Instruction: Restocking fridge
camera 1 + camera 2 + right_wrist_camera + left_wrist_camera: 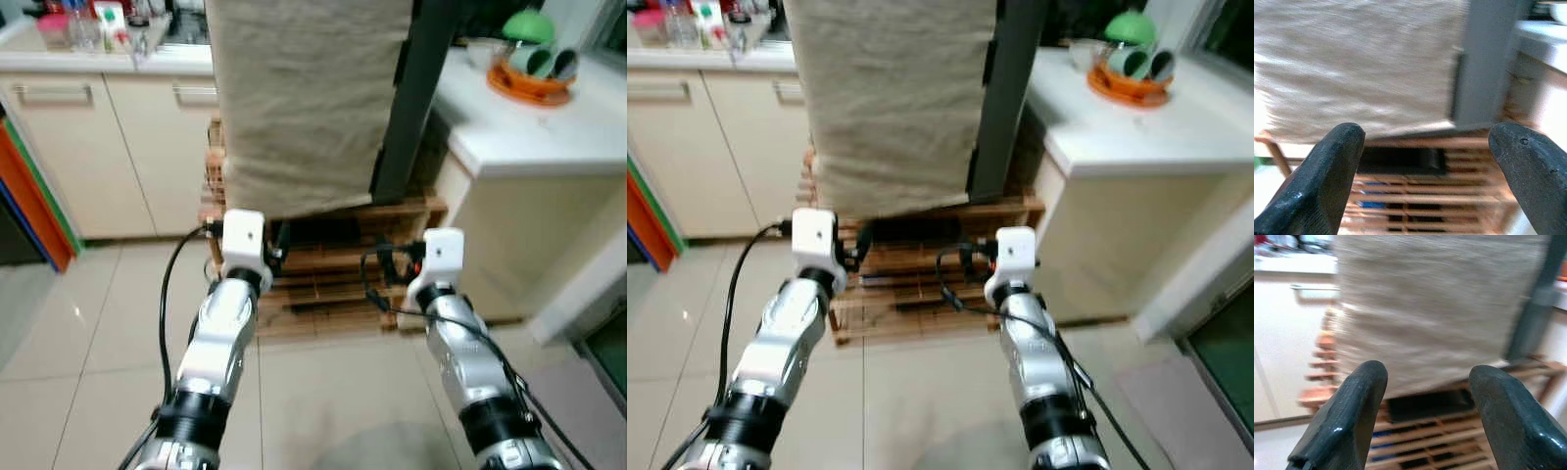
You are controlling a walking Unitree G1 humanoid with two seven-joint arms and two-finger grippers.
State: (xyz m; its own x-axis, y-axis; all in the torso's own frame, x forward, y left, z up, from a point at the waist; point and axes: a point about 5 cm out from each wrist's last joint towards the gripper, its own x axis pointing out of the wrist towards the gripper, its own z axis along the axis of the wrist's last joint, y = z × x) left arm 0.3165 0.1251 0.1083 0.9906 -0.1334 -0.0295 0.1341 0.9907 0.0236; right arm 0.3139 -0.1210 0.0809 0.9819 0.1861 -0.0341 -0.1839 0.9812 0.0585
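Both my arms were held out fwd over the tiled floor (88, 323). My left gripper (1425, 396) had its fingers (1347, 421) apart w/ nothing between them; my right gripper (1422, 166) was likewise spread wide and empty.

Dead ahead at 12 o'clock stood the fridge (402, 108), a dark grey upright body w/ a beige cloth (304, 98) draped over most of its front, hanging down to just above a slatted wooden rack (323, 269) the fridge stood on. Couldn't tell if the door was open or shut; the cloth hid it. Both wrist views looked at the cloth's lower edge and the rack slats, blurred.

At 2 o'clock was a white counter (539, 137) w/ an orange tray (529, 86) holding green cups and a green dome-shaped thing. At 10 o'clock ran cream cabinets (98, 147) under a worktop w/ small containers (88, 24), too blurred to ID. At 9 o'clock, orange, green and blue panels (34, 206) leaned by the cabinets.
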